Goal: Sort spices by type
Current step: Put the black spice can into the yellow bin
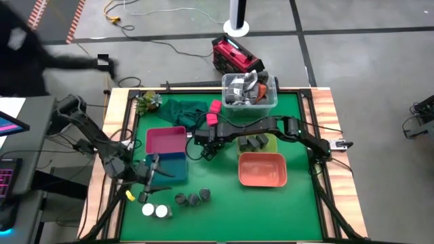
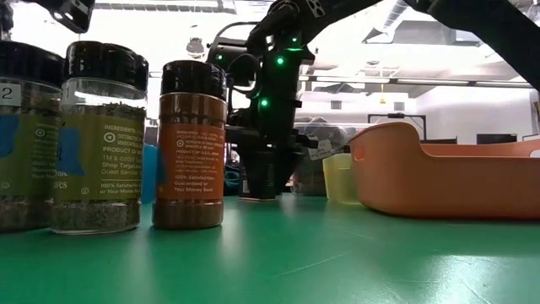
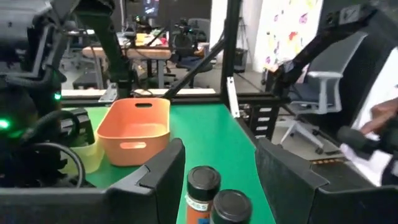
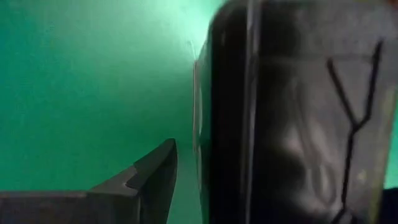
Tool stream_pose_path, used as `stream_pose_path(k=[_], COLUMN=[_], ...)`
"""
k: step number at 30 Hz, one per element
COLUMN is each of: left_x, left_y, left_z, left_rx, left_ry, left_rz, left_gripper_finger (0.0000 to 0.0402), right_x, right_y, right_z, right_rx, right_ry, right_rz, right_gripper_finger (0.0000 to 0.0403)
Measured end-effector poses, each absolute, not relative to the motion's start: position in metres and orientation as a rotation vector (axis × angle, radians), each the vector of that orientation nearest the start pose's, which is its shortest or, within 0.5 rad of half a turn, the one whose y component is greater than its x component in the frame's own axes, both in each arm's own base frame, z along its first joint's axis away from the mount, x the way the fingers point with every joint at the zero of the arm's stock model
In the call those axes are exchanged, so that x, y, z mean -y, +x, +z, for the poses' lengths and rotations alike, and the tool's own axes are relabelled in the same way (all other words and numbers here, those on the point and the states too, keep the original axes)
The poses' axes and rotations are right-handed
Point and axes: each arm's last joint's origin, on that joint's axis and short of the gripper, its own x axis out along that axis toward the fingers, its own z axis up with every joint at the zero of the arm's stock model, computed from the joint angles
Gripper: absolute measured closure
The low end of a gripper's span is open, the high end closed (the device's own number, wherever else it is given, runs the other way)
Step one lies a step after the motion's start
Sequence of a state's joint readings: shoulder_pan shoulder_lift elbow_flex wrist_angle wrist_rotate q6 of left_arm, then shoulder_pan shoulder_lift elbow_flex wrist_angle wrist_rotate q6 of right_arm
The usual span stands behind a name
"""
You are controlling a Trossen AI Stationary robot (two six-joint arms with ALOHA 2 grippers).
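High view puts the right gripper (image 1: 209, 150) low over the green table (image 1: 224, 213), between the pink tray (image 1: 165, 139) and the orange tray (image 1: 262, 169), with its arm reaching in across the yellow-green tray (image 1: 261, 143) that holds dark grey rectangular blocks (image 1: 251, 144). Its fingers are open around a dark container (image 4: 292, 112), which fills most of the right wrist view; from the low view the same dark thing (image 2: 263, 173) stands upright on the table under the gripper (its kind I cannot tell).

Left gripper (image 1: 150, 181) sits at the near left of the table, just beside the blue tray (image 1: 168, 167), with its fingers about half open and nothing seen between them. Just in front of it stand three round dark grey jars (image 1: 192, 198) in a row, and closer to the table's edge two round white-topped jars (image 1: 155, 211) side by side. Two bright pink cubes (image 1: 213, 112) lie near the far side, next to a green cloth (image 1: 182, 112) and the clear plastic tub (image 1: 249, 91) of grey clutter.

In the low view the three dark-lidded jars stand upright in a line; the nearest to the gripper is an orange-labelled spice jar (image 2: 191, 143)
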State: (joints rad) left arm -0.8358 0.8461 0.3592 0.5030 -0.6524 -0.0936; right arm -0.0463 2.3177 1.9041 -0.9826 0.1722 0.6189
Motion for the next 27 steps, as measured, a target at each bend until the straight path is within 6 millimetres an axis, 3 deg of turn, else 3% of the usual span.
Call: stream_pose_path(k=[5, 9, 27], left_x=[0.112, 0.104, 0.107], left_y=[0.115, 0.108, 0.113], left_z=[0.252, 0.253, 0.248], left_rx=[0.018, 0.009, -0.01], left_ry=[-0.119, -0.109, -0.065], left_rz=[-0.218, -0.145, -0.102], left_gripper_finger=[0.0217, 0.0217, 0.0217], right_x=[0.023, 0.019, 0.023], right_y=[0.462, 0.463, 0.461], right_z=[0.159, 0.162, 0.175], right_rx=[-1.305, -1.307, -1.325], right_ry=[0.416, 0.41, 0.421], right_rz=[-0.6, -0.592, -0.576], right_gripper_finger=[0.0143, 0.0154, 0.0317])
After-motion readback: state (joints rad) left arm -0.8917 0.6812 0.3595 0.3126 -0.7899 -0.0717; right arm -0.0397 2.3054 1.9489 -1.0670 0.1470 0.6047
